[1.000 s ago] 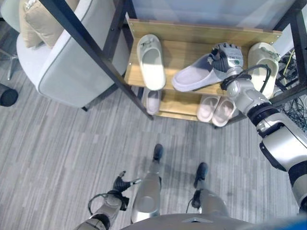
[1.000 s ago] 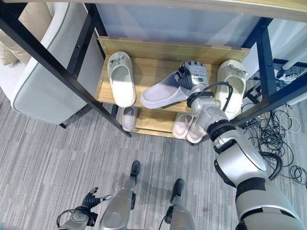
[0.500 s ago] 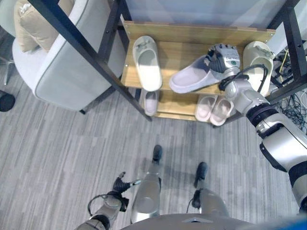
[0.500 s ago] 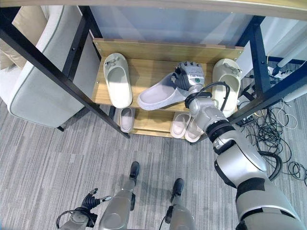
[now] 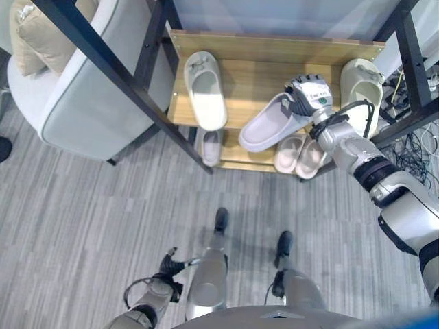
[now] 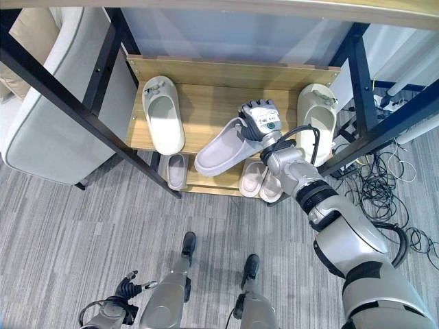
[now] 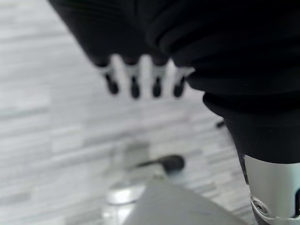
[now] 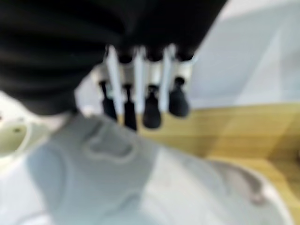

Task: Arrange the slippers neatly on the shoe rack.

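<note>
1. Right hand (image 6: 258, 118) is clamped on the toe end of a pale grey, closed-toe foam slipper (image 6: 221, 147); the right wrist view shows the dark-tipped fingers (image 8: 147, 110) curled over its upper.
2. Slipper hangs skewed over the front edge of the upper wooden shelf (image 6: 212, 103) of the black-framed shoe rack, heel pointing out and down toward the floor. Cannot tell if any part rests on the shelf.
3. Same shelf: a cream slipper (image 6: 162, 114) lies at the left, another cream slipper (image 6: 317, 113) at the right, with a bare gap between them.
4. Lower shelf: a small pale pink slipper (image 6: 176, 171) sits left, a pale pink pair (image 6: 261, 182) sits right.
5. Left hand (image 5: 174, 261) hangs low near the floor, fingers loosely spread, holding nothing.
6. Step, as I read it: placing the grey slipper. Next move likely needs it turned parallel to the cream ones, set fully into the gap, then released.
</note>
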Robot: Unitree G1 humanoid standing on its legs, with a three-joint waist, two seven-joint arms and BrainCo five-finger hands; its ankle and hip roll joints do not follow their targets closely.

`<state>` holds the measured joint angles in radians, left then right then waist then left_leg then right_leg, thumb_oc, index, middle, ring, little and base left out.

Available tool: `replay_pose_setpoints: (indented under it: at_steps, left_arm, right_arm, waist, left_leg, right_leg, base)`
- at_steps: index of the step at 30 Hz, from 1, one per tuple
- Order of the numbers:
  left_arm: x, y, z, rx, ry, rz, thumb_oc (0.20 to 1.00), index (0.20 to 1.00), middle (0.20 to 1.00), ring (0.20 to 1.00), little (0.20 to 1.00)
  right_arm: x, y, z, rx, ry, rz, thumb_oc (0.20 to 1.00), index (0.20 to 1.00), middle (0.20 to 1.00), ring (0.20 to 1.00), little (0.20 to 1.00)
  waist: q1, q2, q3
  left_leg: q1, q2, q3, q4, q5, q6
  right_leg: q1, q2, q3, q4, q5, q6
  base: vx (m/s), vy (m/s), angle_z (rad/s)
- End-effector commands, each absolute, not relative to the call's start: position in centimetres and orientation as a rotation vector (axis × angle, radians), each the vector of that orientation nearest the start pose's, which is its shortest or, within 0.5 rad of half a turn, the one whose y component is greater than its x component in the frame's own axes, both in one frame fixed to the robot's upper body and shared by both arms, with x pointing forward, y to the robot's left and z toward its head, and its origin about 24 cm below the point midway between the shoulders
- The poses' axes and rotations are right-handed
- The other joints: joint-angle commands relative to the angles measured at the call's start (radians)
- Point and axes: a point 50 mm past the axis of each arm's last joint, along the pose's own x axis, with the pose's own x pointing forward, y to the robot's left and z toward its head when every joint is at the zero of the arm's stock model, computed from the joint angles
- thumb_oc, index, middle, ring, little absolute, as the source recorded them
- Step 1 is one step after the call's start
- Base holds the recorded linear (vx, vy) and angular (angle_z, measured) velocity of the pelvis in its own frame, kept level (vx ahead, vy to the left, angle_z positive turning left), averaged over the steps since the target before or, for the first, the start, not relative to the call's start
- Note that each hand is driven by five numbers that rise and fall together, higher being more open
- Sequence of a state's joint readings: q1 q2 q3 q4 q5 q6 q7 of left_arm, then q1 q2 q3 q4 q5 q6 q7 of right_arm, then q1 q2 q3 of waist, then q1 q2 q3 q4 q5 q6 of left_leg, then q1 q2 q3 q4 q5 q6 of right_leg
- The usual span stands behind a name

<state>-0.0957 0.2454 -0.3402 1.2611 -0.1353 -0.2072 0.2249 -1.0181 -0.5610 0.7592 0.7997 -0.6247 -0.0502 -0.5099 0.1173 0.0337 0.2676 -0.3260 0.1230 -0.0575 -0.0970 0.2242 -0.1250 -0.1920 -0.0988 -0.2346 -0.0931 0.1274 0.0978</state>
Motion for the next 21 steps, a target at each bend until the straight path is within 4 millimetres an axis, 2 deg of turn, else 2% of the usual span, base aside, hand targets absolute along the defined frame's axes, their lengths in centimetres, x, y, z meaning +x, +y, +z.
replay_pose_setpoints:
  at_steps: [1, 6, 7, 8, 12, 21]
  left_arm:
    - [15.7, 23.0, -13.8, 0.447, 0.896, 0.123, 1.0, 1.0, 1.0, 1.0, 1.0]
    - [15.5, 23.2, -13.8, 0.458, 0.899, 0.122, 1.0, 1.0, 1.0, 1.0, 1.0]
    - [15.5, 23.2, -13.8, 0.458, 0.899, 0.122, 1.0, 1.0, 1.0, 1.0, 1.0]
    - [15.5, 23.2, -13.8, 0.46, 0.899, 0.121, 1.0, 1.0, 1.0, 1.0, 1.0]
    - [15.4, 23.1, -13.9, 0.459, 0.902, 0.123, 1.0, 1.0, 1.0, 1.0, 1.0]
    - [17.0, 23.0, -13.3, 0.456, 0.866, 0.132, 1.0, 1.0, 1.0, 1.0, 1.0]
  right_arm:
    - [40.0, -17.6, 19.7, -1.644, -0.563, -0.154, 0.2, 0.2, 0.2, 0.2, 0.2]
    - [40.4, -18.6, 19.0, -1.674, -0.481, -0.165, 0.2, 0.2, 0.2, 0.2, 0.2]
    - [40.4, -18.6, 19.0, -1.674, -0.481, -0.165, 0.297, 0.297, 0.297, 0.297, 0.297]
    - [40.5, -18.9, 18.6, -1.691, -0.456, -0.162, 1.0, 1.0, 1.0, 1.0, 1.0]
    - [40.4, -19.2, 18.0, -1.708, -0.432, -0.168, 1.0, 1.0, 1.0, 1.0, 1.0]
    - [40.4, -19.0, 16.2, -1.755, -0.368, -0.153, 1.0, 1.0, 1.0, 1.0, 1.0]
  waist:
    - [0.025, -0.025, 0.083]
    - [0.031, -0.022, 0.084]
    - [0.031, -0.022, 0.084]
    - [0.031, -0.021, 0.085]
    - [0.031, -0.019, 0.086]
    - [0.022, -0.02, 0.085]
  left_leg:
    - [0.002, -0.02, 0.038, 0.058, -0.12, -0.001]
    - [0.001, -0.018, 0.037, 0.051, -0.116, -0.002]
    - [0.001, -0.018, 0.037, 0.051, -0.115, -0.002]
    - [0.0, -0.018, 0.037, 0.05, -0.115, -0.002]
    - [0.0, -0.019, 0.039, 0.051, -0.114, -0.001]
    - [0.004, -0.02, 0.04, 0.047, -0.115, 0.0]
  right_leg:
    - [-0.043, -0.106, 0.046, 0.113, -0.087, 0.069]
    - [-0.05, -0.106, 0.046, 0.118, -0.087, 0.07]
    - [-0.05, -0.106, 0.046, 0.119, -0.087, 0.07]
    - [-0.052, -0.107, 0.047, 0.119, -0.086, 0.07]
    - [-0.053, -0.105, 0.049, 0.119, -0.086, 0.071]
    - [-0.053, -0.104, 0.052, 0.12, -0.087, 0.07]
  base:
    - [0.0, 0.0, 0.0]
    - [0.0, 0.0, 0.0]
    - [0.0, 0.0, 0.0]
    - [0.0, 0.0, 0.0]
    - [0.0, 0.0, 0.0]
    - [0.0, 0.0, 0.0]
